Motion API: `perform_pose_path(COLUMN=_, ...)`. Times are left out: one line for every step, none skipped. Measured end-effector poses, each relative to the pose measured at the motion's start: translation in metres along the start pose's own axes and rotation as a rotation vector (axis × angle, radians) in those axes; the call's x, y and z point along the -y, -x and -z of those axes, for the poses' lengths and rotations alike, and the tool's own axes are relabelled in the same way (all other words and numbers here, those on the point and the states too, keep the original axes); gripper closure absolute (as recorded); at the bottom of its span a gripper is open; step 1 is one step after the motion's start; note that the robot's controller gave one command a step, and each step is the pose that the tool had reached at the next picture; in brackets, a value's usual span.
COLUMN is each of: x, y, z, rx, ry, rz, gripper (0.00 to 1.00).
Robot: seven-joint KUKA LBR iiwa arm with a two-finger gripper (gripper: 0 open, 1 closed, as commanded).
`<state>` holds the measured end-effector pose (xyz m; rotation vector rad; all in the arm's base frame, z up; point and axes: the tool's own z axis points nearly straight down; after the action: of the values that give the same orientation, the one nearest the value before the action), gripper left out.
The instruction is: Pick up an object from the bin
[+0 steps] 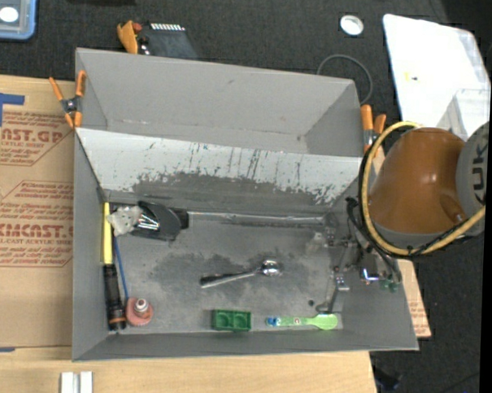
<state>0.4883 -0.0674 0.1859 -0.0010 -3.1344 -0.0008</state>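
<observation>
Nearest candidate is the green toothbrush. It lies flat on the floor of the bin, below and right of the metal spoon in the camera view, parallel to the near wall and close to it.

The end effector hangs right of the spoon's bowl, just above the toothbrush's thicker green end. We see nothing in it, and we can't tell whether it's apart or together.

Our read: this is the approach step, no grasp yet.

To do it well, we'd:
- centre over the handle's mid-length, not the tip
- set the closing axis across the handle so it can't roll or skid out
- check clearance on the wall side before descending, since the near wall is the main risk

The green block sits straight below the spoon, just beside the toothbrush's far end but apart from it, so we'd stay off it. The black marker, pink-red knob and black clip piece are well left of the spoon. We expect no interference from them.
</observation>
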Motion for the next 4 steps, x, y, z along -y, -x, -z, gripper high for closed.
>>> perform_pose_path(x=0.000, y=0.002, z=0.004, rx=0.008, ry=-0.001, rz=0.001, gripper=0.00)
perform_pose_path(x=-0.046, y=0.047, z=-0.069, rx=0.011, ry=-0.001, rz=0.118, gripper=0.00)
perform_pose_path(x=-0.083, y=0.077, z=-0.060, rx=0.022, ry=-0.002, rz=0.083, gripper=0.00)
perform_pose_path(x=-0.098, y=0.081, z=-0.084, rx=0.011, ry=-0.002, rz=0.312, gripper=0.00)
